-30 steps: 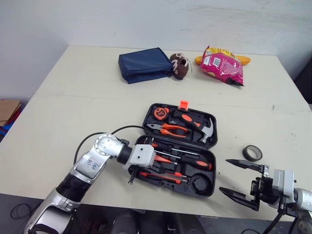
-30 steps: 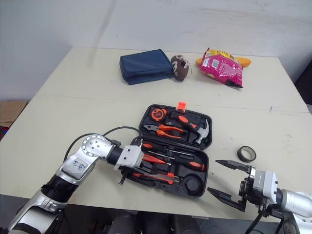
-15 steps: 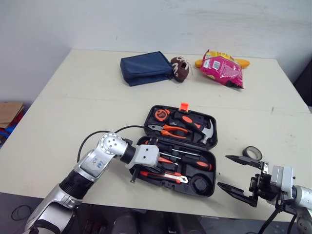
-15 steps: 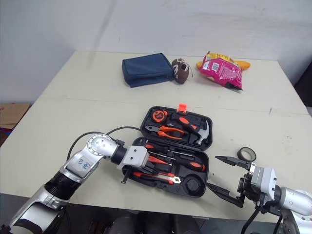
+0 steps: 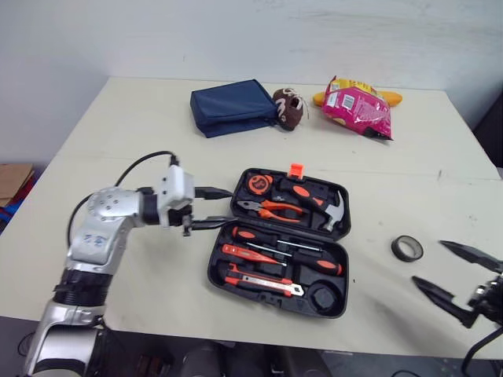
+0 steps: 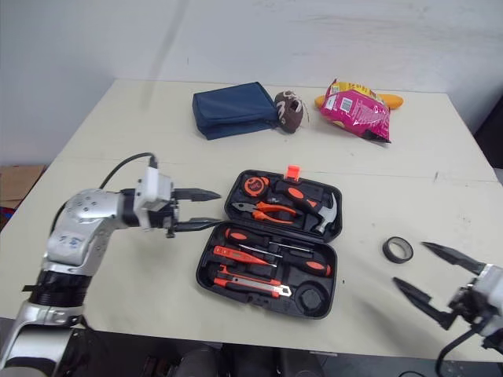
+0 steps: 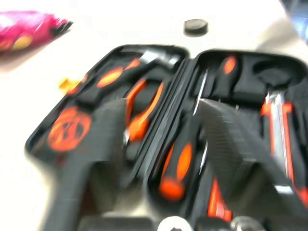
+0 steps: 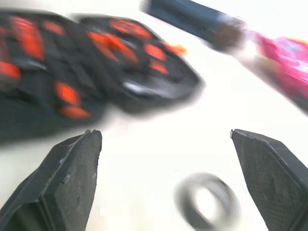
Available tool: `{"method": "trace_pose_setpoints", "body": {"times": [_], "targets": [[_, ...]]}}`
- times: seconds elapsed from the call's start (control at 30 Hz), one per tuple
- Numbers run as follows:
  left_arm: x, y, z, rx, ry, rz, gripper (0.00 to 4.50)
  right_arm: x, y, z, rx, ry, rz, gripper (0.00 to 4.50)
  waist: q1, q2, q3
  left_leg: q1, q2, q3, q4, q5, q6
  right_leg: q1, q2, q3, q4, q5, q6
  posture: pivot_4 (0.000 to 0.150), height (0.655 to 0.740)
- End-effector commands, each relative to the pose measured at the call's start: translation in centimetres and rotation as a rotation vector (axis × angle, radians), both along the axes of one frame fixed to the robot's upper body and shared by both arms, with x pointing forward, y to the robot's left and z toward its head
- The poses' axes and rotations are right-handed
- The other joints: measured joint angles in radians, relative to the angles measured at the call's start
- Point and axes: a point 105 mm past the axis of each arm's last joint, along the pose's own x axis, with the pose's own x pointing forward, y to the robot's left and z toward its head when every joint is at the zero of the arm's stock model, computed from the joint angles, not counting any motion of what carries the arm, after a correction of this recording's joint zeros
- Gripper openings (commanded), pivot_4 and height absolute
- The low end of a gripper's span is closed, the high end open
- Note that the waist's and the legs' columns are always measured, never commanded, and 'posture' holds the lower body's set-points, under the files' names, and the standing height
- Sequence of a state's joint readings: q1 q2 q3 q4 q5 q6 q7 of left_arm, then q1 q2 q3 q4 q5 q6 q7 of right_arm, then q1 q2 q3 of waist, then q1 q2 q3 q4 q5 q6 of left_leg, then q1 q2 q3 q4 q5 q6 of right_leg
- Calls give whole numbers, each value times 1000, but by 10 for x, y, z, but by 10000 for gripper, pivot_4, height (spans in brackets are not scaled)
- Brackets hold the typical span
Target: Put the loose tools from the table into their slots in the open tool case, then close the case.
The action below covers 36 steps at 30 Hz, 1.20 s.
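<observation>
The black tool case (image 5: 217, 269) lies open in the middle of the table. Its far half holds a tape measure, orange pliers (image 5: 272, 209) and a hammer (image 5: 332, 210). Its near half holds screwdrivers and an orange utility knife (image 5: 263, 281), beside a bare round slot (image 5: 323, 297). A black tape roll (image 5: 406, 248) lies loose on the table right of the case. My left gripper (image 5: 214, 209) hovers open at the case's left edge with nothing in it. My right gripper (image 5: 429, 262) stands open just right of the tape roll, which also appears between its fingers (image 8: 207, 202).
At the back of the table lie a blue pouch (image 5: 233, 104), a small brown football (image 5: 288, 107) and a pink snack bag (image 5: 359, 106). The table's front edge runs close below the case and my right gripper.
My left gripper has pulled back out of the case's near half to its left edge and opened. My right gripper has drawn away to the right.
</observation>
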<state>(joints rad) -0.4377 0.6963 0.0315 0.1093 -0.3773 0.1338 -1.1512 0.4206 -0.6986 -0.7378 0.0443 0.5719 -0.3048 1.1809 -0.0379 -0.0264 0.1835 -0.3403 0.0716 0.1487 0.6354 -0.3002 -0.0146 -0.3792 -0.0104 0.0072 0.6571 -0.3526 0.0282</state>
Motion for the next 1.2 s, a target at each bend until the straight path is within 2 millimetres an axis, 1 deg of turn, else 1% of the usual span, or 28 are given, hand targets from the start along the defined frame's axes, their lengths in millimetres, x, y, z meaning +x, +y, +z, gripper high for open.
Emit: {"method": "trace_pose_setpoints", "body": {"times": [0.03, 0.1, 0.13, 0.17, 0.2, 0.23, 0.3, 0.37, 0.4, 0.43, 0.47, 0.57, 0.6, 0.67, 0.7, 0.73, 0.77, 0.8, 0.87, 0.93, 1.0, 1.07, 1.17, 1.2], "targets": [[16, 91, -5, 3, -9, 351, 43978, -33, -58, 9, -68, -46, -268, 45000, 1, -2, 1, 1, 0, 0, -1, 0, 0, 0, 0, 0, 0, 0, -1, 1500, 7400], [18, 112, -9, -4, -12, 425, 44645, -39, -67, 8, -70, -54, -322, 45000, 2, -4, 2, 1, 0, 0, -6, 1, -2, -3, 0, -1, -1, -2, -4, 1500, 7400], [18, 129, -12, 3, -11, 487, 44645, -47, -76, 8, -63, -58, -375, 45000, 2, -4, 2, 1, 0, 0, -6, 1, -3, -3, 0, -1, -1, -2, -4, 1500, 7400], [15, 150, -15, 10, -12, 571, 44645, -58, -88, 5, -54, -59, -455, 45000, 3, -4, 2, 1, 0, 0, -6, 0, -3, -2, -1, -1, -1, -2, -4, 1500, 7400], [13, 164, -17, 16, -14, 627, 44645, -67, -95, 3, -49, -60, -511, 45000, 3, -4, 2, 1, 0, 1, -6, 0, -2, -3, -2, -1, -1, -2, -3, 1500, 7400], [12, 172, -16, 7, -19, 661, 44645, -74, -101, 1, -36, -54, -556, 45000, 3, -4, 2, 1, 0, 1, -6, -1, -2, -3, -3, -2, -1, -2, -3, 1500, 7400], [12, 177, -13, -9, -36, 682, 44645, -83, -104, -6, -14, -33, -601, 45000, 5, -4, 2, 1, 0, 1, -7, -2, -3, -4, -3, -2, -1, -3, -4, 1500, 7400], [12, 180, -11, -18, -42, 688, 44645, -90, -104, -16, 59, 39, -621, 45000, 8, -4, 2, 1, 0, 1, -8, -2, -4, -4, -3, -3, -1, -3, -5, 1500, 7400], [13, 180, -11, -18, -45, 689, 44645, -89, -102, -17, 57, 47, -619, 45000, 9, -4, 2, 0, 0, 1, -8, -2, -4, -4, -4, -3, -1, -3, -5, 1500, 7400], [13, 177, -10, -21, -49, 679, 44645, -85, -99, -14, 54, 28, -605, 45000, 8, -4, 2, 1, 0, 1, -8, -2, -4, -3, -4, -3, -1, -3, -5, 1500, 7400], [14, 170, -8, -25, -58, 652, 44645, -76, -95, -9, 38, -13, -588, 45000, 7, -3, 2, 1, 0, 1, -7, -3, -4, -3, -5, -3, -1, -3, -5, 1500, 7400], [15, 137, -4, -45, -71, 523, 44645, -44, -71, 5, 31, -58, -457, 45000, -5, -3, 2, 1, 0, 2, -7, -4, -7, -3, -5, -3, 0, -2, -4, 1500, 7400], [15, 130, -3, -48, -72, 498, 44645, -39, -65, 7, 26, -57, -429, 45000, -8, -3, 2, 1, 0, 2, -7, -3, -7, -2, -5, -3, 0, -1, -4, 1500, 7400], [14, 110, 1, -52, -73, 425, 44645, -24, -53, 15, 39, -48, -354, 45000, -12, -3, 2, 1, 0, 2, -6, -2, -8, -2, -5, -3, 1, -1, -3, 1500, 7400], [14, 98, 6, -63, -76, 384, 44645, -15, -46, 19, 32, -30, -307, 45000, -15, -3, 2, 1, 0, 2, -7, -2, -8, -2, -4, -3, 1, -1, -3, 1500, 7400], [11, 81, 11, -70, -83, 321, 44645, -4, -37, 26, 23, -4, -260, 45000, -16, -3, 2, 1, 0, 2, -7, -1, -8, -3, -3, -3, 1, -1, -3, 1500, 7400], [9, 65, 16, -75, -85, 262, 44645, 7, -33, 28, -14, 52, -251, 45000, -18, -2, 2, 1, 0, 2, -7, 1, -6, -3, -3, -2, 1, -1, -3, 1500, 7400], [6, 49, 22, -87, -84, 204, 44645, 17, -31, 30, -50, 113, -251, 45000, -18, -2, 2, 1, 0, 2, -7, 3, -9, -4, -3, -2, 1, -1, -3, 1500, 7400], [-2, 27, 30, -91, -77, 113, 44645, 31, -9, 39, -42, 173, -151, 45000, -18, -2, 2, -1, 0, 2, -7, 4, -11, -5, -3, -1, 1, -1, -3, 1500, 7400], [-10, 10, 34, -97, -55, 37, 44645, 38, 6, 38, -67, 303, -87, 45000, -17, -3, 2, -2, 0, 2, -7, 5, -11, -6, -1, -1, 1, -1, -3, 1500, 7400], [-16, 0, 36, -98, -49, -8, 44645, 39, 14, 34, -99, 410, -56, 45000, -15, -3, 2, -4, 1, -1, -7, 5, -13, -7, 1, 0, 1, -1, -2, 1500, 7400], [-22, -10, 37, -103, -36, -48, 44645, 38, 26, 33, -103, 492, 23, 45000, -12, -3, 2, -11, 1, -2, -7, 6, -13, -14, 2, -1, 1, -2, -1, 1500, 7400], [-32, -26, 38, -110, -17, -123, 44645, 34, 39, 20, -149, 661, 133, 45000, -9, -3, 2, -15, 1, -1, -5, 7, -12, -16, 2, 0, 0, -2, 0, 1500, 7400], [-35, -31, 39, -109, -16, -146, 44645, 35, 42, 17, -166, 688, 155, 45000, -9, -3, 2, -16, 1, -1, -4, 7, -12, -16, 2, 0, 0, -2, 0, 1500, 7400]]}}
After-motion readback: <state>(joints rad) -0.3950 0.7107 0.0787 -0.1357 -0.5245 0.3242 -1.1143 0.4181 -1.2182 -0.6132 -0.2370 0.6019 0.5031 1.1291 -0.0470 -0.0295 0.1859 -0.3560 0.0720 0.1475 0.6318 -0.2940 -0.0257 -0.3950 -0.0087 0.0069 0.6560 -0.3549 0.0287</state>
